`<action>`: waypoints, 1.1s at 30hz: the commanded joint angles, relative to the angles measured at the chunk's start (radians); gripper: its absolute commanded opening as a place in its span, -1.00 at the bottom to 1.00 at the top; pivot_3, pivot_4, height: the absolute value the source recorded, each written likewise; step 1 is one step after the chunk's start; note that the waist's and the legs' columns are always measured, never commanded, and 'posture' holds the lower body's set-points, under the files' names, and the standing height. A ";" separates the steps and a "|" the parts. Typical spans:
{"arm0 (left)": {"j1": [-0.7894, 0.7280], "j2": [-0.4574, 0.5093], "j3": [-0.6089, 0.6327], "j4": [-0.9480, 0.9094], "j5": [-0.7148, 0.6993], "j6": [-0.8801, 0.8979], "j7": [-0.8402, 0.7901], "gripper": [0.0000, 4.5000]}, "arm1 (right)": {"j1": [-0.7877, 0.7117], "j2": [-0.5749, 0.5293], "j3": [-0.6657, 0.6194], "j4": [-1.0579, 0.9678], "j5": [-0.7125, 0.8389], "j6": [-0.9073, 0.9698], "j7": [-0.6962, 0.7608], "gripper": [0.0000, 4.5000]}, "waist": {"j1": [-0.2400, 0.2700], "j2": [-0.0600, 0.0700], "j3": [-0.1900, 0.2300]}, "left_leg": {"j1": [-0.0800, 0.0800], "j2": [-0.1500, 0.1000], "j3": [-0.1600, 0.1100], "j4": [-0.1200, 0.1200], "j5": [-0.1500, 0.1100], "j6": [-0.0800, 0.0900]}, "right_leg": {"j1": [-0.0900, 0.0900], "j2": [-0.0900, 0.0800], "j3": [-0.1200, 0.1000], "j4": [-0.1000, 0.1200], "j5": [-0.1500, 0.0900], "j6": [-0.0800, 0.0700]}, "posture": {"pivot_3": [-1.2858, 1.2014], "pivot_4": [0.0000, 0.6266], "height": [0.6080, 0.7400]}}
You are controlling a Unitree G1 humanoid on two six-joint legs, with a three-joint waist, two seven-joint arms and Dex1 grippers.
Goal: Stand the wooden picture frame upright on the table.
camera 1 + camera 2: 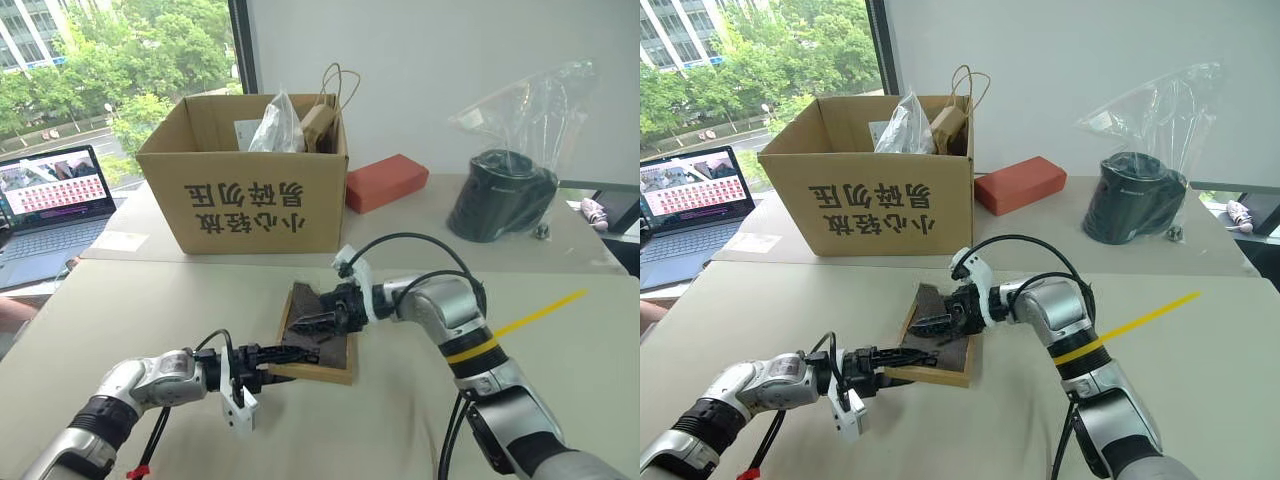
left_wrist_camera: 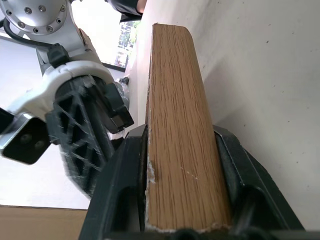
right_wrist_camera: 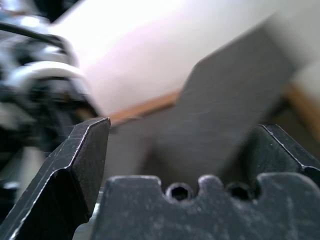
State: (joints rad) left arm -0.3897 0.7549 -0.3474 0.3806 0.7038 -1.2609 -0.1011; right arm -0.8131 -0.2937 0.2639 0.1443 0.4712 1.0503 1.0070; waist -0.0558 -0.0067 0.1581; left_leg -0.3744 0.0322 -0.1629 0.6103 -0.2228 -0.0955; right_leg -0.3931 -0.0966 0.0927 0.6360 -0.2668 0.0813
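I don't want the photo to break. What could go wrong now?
1. The left gripper pinches only the frame's wooden edge, so the frame might slip or twist out.
2. The right gripper is open around the fold-out stand. If the stand isn't out far enough, the frame could tip flat onto the table.
3. Both grippers are crowded close together over the frame and might bump each other.

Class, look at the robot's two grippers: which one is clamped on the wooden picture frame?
The left gripper: its fingers pinch the wooden picture frame's light-wood edge. The right gripper is open over the dark back board.
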 commanded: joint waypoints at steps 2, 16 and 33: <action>0.028 0.007 -0.003 -0.032 -0.002 0.004 -0.024 -0.40 | -0.007 0.012 -0.088 -0.073 0.097 0.037 0.005 0.99 | -0.003 0.000 0.000 | 0.000 0.000 0.000 0.000 0.000 0.000 | -0.001 0.000 0.000 0.001 0.000 0.000 | 0.03 -0.52 1.00; 0.038 -0.003 0.001 -0.024 -0.017 0.030 -0.037 -0.40 | 0.126 -0.167 -0.214 -0.207 0.149 -0.015 -0.027 0.99 | -0.013 0.000 0.000 | -0.007 0.000 0.000 0.002 0.002 -0.001 | -0.010 0.000 0.000 0.009 -0.001 -0.001 | 0.03 -0.52 1.00; -0.024 -0.015 -0.018 0.046 -0.048 -0.015 -0.043 -0.40 | 0.671 -0.531 -0.024 -0.510 -0.690 -1.397 -0.178 0.99 | -0.009 -0.003 0.002 | -0.005 0.000 0.003 0.003 0.005 -0.002 | -0.009 0.000 0.003 0.008 -0.005 0.007 | 0.03 -0.52 1.00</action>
State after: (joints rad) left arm -0.4044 0.7389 -0.3560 0.4080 0.6605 -1.2695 -0.1285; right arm -0.1264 -0.8574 0.2100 -0.3343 -0.0903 -0.1563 0.9256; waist -0.0647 -0.0098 0.1603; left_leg -0.3790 0.0323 -0.1599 0.6127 -0.2178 -0.0983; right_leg -0.4019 -0.0965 0.0956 0.6440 -0.2719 0.0882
